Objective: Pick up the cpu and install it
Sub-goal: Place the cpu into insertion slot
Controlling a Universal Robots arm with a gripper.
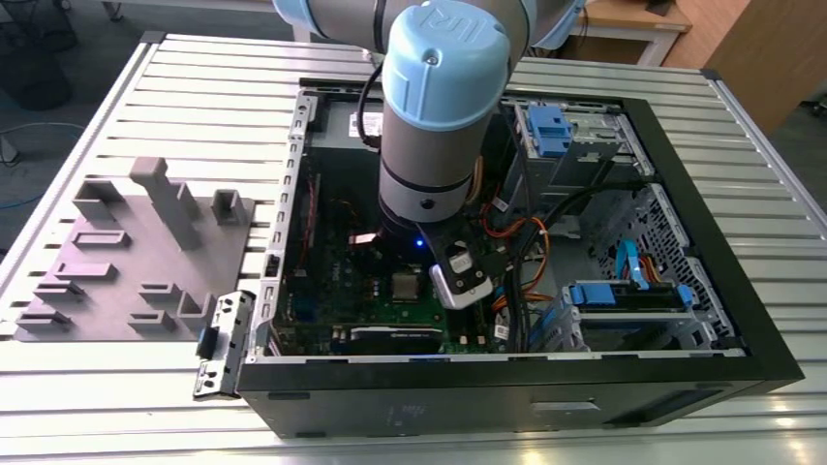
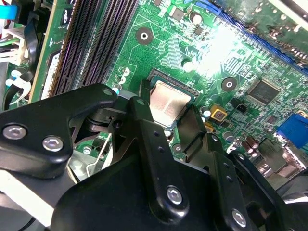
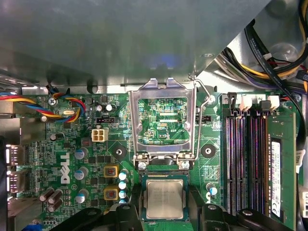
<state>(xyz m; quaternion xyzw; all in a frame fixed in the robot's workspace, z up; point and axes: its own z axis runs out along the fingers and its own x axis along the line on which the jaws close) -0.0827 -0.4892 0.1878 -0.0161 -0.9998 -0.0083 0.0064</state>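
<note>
The cpu (image 3: pixel 164 197), a small square chip with a shiny silver-grey top, lies flat in the dark socket on the green motherboard (image 3: pixel 72 144). In the exterior view the cpu (image 1: pixel 407 285) shows just below the arm's wrist. My gripper (image 2: pixel 168 109) reaches down over the cpu (image 2: pixel 168 98), and its two black fingers (image 2: pixel 144 108) sit against opposite edges of the chip. In the first wrist view the gripper (image 3: pixel 165 210) straddles the chip the same way. The socket's silver load frame (image 3: pixel 162 118) stands swung open beyond the chip, its wire lever (image 3: pixel 204 101) raised.
The open black PC case (image 1: pixel 517 373) lies on a slatted metal table. Memory slots (image 3: pixel 245 159) run beside the socket. Bundled cables (image 1: pixel 543 242) and blue drive bays (image 1: pixel 627 295) fill the case's other half. A grey plastic tray (image 1: pixel 130 262) sits at the exterior view's left.
</note>
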